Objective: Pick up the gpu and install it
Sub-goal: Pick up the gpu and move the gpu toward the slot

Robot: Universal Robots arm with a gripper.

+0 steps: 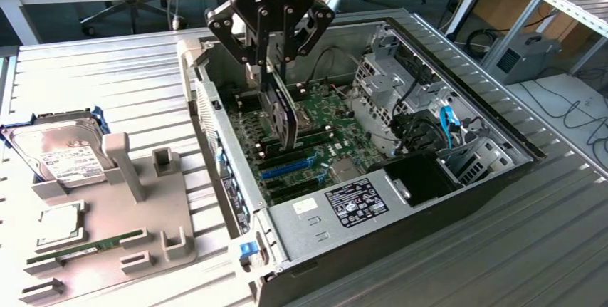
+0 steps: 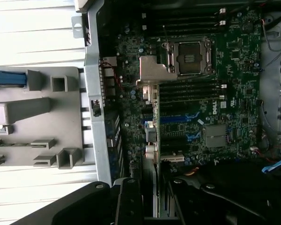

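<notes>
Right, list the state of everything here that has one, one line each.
gripper: shut on the graphics card.
graphics card: held upright, on edge, over the board's slots.
computer case: on its side, panel off, open.
processor socket: cover flipped open, no chip in it.
hard drive: upright in the grey holder, outside the case.
memory stick: lying in the holder.

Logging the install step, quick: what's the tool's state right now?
Tool: closed on the gpu, holding it on edge above the motherboard.
</notes>
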